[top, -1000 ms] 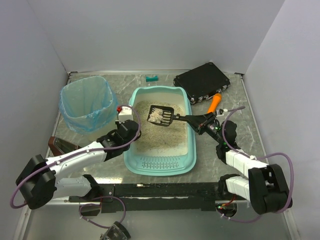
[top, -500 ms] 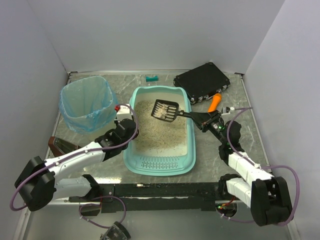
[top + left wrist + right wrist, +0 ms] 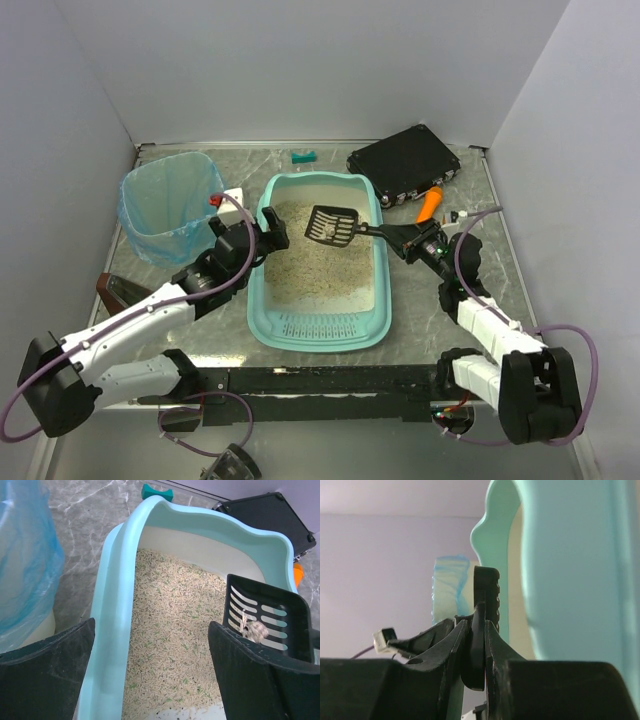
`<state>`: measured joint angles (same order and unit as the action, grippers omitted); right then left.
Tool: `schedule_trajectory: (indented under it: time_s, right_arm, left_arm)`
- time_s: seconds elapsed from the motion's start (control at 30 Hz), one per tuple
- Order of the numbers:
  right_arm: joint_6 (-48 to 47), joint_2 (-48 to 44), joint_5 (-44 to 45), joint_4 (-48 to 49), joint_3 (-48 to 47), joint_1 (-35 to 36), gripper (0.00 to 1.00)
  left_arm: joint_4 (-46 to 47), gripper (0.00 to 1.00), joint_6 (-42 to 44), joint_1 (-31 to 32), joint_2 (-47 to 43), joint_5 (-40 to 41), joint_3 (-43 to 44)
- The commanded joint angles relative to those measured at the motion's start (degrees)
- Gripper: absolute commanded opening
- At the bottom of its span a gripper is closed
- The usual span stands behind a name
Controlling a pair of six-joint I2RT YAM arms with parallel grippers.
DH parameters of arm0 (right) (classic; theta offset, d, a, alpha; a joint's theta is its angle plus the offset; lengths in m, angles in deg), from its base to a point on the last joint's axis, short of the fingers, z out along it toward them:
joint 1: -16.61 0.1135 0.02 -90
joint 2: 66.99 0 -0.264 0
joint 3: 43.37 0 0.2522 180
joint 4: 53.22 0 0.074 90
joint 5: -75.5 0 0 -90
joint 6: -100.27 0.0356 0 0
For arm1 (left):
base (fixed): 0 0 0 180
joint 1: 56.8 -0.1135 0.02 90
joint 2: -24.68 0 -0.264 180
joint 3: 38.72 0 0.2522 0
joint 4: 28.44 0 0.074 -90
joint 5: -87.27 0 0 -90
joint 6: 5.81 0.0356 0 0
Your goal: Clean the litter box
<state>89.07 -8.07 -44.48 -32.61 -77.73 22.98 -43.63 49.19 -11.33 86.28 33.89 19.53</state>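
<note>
The litter box [image 3: 262, 300] is a teal tray with beige litter [image 3: 315, 265] in the middle of the table. My left gripper [image 3: 265, 238] hangs open over its left rim; in the left wrist view the rim [image 3: 112, 610] and litter [image 3: 170, 630] lie between the spread jaws of the left gripper [image 3: 150, 667]. My right gripper [image 3: 405, 240] is shut on the handle of a black slotted scoop [image 3: 333, 227], held over the far part of the litter. A small clump [image 3: 255, 630] sits in the scoop [image 3: 265, 605]. The right wrist view shows the handle [image 3: 479, 640] pinched between its fingers.
A white bin lined with a blue bag [image 3: 170, 205] stands left of the box, close to my left arm. A black case [image 3: 405, 163] and an orange object [image 3: 430, 205] lie at the back right. A small teal piece [image 3: 304, 157] lies behind the box. A brown object [image 3: 120, 292] lies at the left edge.
My left gripper has opened, let go of the box's left rim and moved farther back. The scoop has shed most of its litter and shifted slightly right.
</note>
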Motion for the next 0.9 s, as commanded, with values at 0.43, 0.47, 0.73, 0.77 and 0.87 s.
schedule_trajectory:
  time_s: [0.43,0.47,0.73,0.77,0.87]
  right_arm:
    - [-17.79,7.09,-13.34,-8.34,-12.26,-5.58,0.0]
    - [-18.33,8.66,-17.44,-8.18,-13.14,-5.41,0.0]
    - [-28.35,11.13,-19.95,-18.87,-20.26,-6.11,0.0]
    - [-30.53,11.57,-19.25,-20.12,-20.88,-6.11,0.0]
    - [-33.71,13.67,-19.14,-23.21,-23.69,-6.11,0.0]
  left_arm:
    - [-9.55,0.97,-4.02,-0.91,0.09,-3.93,2.71]
    - [-10.42,0.97,-4.02,-1.26,0.18,-3.75,3.4]
    - [-18.95,0.97,-2.26,-3.9,0.71,-7.0,7.1]
    - [-19.31,0.97,-2.17,-4.34,0.62,-7.35,7.45]
    - [-20.27,0.97,-1.65,-4.78,0.19,-7.88,8.15]
